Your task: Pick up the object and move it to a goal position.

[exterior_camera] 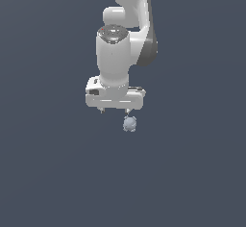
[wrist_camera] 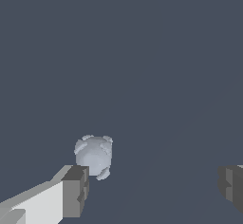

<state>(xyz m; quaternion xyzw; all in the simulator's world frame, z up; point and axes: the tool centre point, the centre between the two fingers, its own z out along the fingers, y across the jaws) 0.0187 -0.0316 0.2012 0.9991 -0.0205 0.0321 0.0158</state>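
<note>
Your gripper [exterior_camera: 114, 110] hangs with its jaws spread wide and nothing between them; in the wrist view the two dark fingertips [wrist_camera: 76, 190] stand far apart with bare floor in the gap. The object [exterior_camera: 129, 123], a small pale grey-blue ball with a knobbly skin, sits on the dark floor just below the gripper and off to the exterior view's right, close under one finger rather than centred between the two. From the wrist view the ball [wrist_camera: 94, 155] lies just beside one fingertip, apparently a little beyond it, so you are not yet lined up for a grasp. Expect it to be light and, being round, quick to roll if a finger nudges it on the way down. The bumps should give the pads some purchase, but whether it is hard or yielding cannot be told. Take it across its middle, at the widest part, with the pads square on opposite sides, and centre the jaws over it first so neither finger knocks it aside.
</note>
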